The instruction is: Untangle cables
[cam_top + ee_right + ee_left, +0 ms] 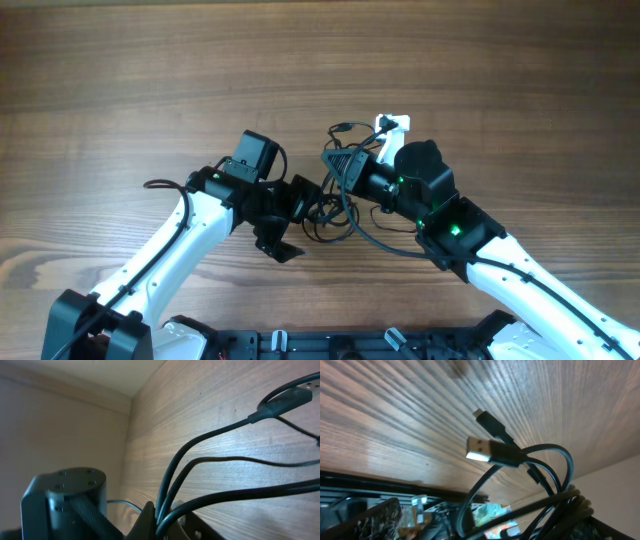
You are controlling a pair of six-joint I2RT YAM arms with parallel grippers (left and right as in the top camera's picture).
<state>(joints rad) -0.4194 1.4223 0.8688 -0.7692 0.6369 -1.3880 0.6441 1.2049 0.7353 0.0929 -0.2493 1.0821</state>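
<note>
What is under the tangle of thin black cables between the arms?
Bare brown wooden table shows beneath the thin black cables. The black right arm covers part of the tangle, so what lies under there is hidden.

Cables (507, 455) cut off at the bottom edge in the left wrist view, at the right edge in the right wrist view; overhead, crossings too small to trace.

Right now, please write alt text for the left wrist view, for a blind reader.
Black cables loop close to the camera, one ending in a silver flat plug, a smaller plug behind it, over a wooden table.
</note>
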